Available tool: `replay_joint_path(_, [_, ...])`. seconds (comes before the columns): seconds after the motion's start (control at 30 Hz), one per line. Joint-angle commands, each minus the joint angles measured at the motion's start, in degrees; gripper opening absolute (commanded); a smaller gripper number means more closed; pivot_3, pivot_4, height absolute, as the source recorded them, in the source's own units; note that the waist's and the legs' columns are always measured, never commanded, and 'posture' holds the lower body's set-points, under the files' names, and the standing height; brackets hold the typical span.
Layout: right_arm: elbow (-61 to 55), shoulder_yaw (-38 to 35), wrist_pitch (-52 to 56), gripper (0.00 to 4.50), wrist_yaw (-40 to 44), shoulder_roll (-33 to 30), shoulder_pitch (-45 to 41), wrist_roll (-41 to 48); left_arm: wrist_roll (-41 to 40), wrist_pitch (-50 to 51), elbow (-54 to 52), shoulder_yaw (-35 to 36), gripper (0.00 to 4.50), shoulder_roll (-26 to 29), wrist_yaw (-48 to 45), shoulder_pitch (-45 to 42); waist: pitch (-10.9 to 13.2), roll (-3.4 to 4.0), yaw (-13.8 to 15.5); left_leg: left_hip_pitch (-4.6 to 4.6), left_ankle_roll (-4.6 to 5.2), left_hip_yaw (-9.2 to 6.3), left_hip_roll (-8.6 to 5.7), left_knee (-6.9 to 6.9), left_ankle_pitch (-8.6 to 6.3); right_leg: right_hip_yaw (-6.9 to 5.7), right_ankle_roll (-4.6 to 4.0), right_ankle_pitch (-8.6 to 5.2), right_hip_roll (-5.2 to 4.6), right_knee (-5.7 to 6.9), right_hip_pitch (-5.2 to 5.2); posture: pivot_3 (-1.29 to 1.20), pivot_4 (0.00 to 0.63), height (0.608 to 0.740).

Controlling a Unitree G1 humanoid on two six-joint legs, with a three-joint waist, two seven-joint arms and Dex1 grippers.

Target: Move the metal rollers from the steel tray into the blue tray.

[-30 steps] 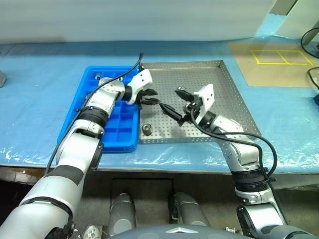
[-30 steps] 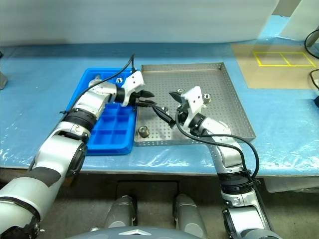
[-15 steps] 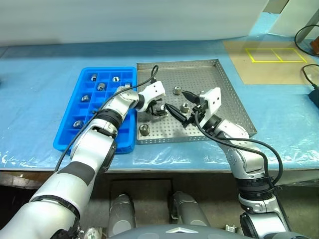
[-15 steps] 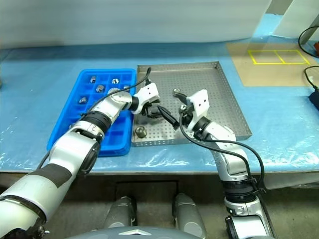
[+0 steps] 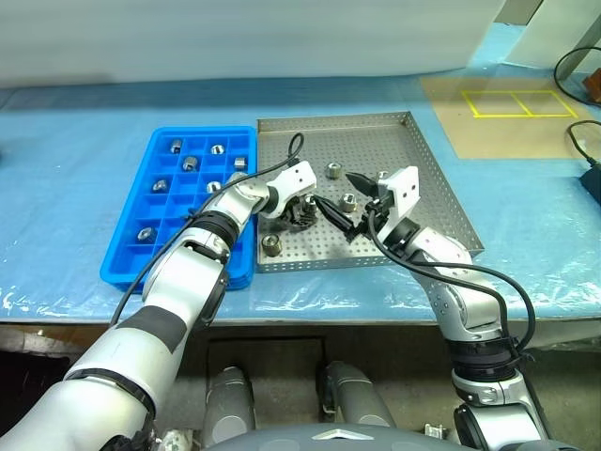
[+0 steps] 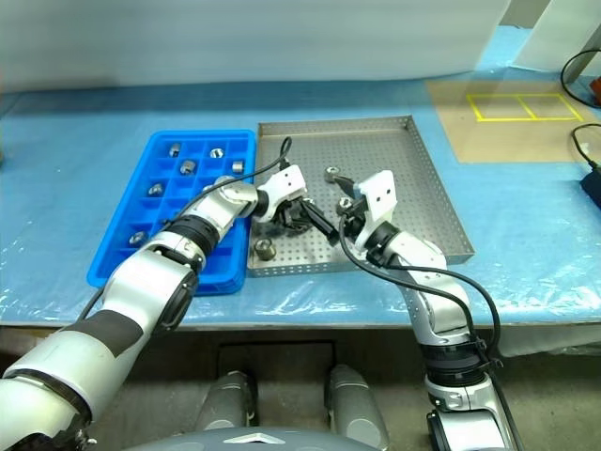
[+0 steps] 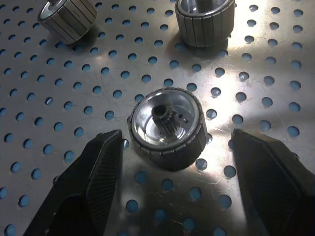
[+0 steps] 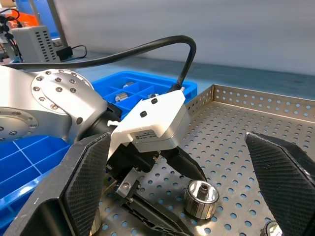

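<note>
Left pincer hovering spread around a metal roller on the steel tray, right pincer gaping wide nearby, grasping nothing, blue tray lying alongside.

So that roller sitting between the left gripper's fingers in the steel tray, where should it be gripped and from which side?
Probably across its ribbed outer wall, coming down from above. The roller stands on end on the steel tray, toothed hub facing up, so its curved sides are exposed. The open left gripper already has a finger on either side, with the neighbouring rollers well clear. The ribs should help against slipping.
</note>
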Motion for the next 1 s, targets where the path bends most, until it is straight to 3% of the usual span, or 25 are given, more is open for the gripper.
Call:
replay_joint_path(0.03, [-3.1,-0.9,-0.7,4.50,-0.1,-0.3,0.1,0.7,-0.8,1.8,-0.3,1.4,3.78,-0.6,1.5,-1.2,0.0,0.00,0.0,0.00,0.00,0.00,0.00,0.00,0.00,0.00,0.00,0.00,0.00,0.00,0.01,-0.45,0.150,0.740])
replay_joint_path(0.13, [-3.1,-0.7,-0.7,4.50,-0.1,-0.2,0.0,0.7,-1.2,0.9,-0.7,1.7,3.62,-0.7,1.0,-0.9,0.0,0.00,0.0,0.02,0.01,0.00,0.00,0.02,0.00,0.00,0.00,0.00,0.00,0.00,0.03,-0.44,0.150,0.740])
replay_joint_path(0.3, [-3.0,-0.7,-0.7,4.50,0.0,-0.2,0.0,0.8,-0.7,1.3,-1.1,1.4,2.17,-0.9,1.3,-0.1,0.0,0.00,0.0,0.02,0.02,0.00,0.00,0.04,0.00,0.01,0.00,0.00,0.00,0.00,0.03,-0.44,0.150,0.740])
replay_joint_path(0.37, [-3.0,-0.6,-0.6,4.50,0.0,-0.2,0.0,0.8,-0.7,0.9,-1.3,1.3,2.17,-0.9,0.2,0.3,0.0,0.00,0.0,0.01,0.02,0.00,0.00,0.04,0.00,0.01,0.00,0.00,0.00,0.00,0.03,-0.44,0.150,0.740])
replay_joint_path(0.47, [-2.8,-0.5,-0.7,4.50,0.2,-0.1,-0.1,0.8,-1.0,0.6,-1.9,1.4,1.73,-0.7,-1.2,0.9,0.0,0.00,0.0,0.01,0.03,0.00,0.00,0.04,0.00,0.01,0.00,0.00,0.00,0.00,0.03,-0.44,0.150,0.740])
replay_joint_path(0.7, [-2.3,-0.3,-1.0,4.50,0.8,0.0,-0.6,0.9,-2.9,0.4,-5.4,3.2,1.72,0.2,-1.7,1.8,0.0,0.00,0.0,0.02,0.03,0.00,0.00,0.04,0.00,0.01,0.00,0.00,-0.01,0.00,0.03,-0.42,0.150,0.740])
replay_joint_path(1.0, [-1.1,0.1,0.1,4.50,4.3,0.1,-4.8,3.3,-13.8,9.8,-32.9,10.4,1.72,7.9,-7.0,13.7,0.0,0.03,-0.1,0.02,0.03,0.02,0.05,-0.03,0.00,-0.01,-0.06,0.02,-0.01,0.01,-0.06,-0.32,0.150,0.740])
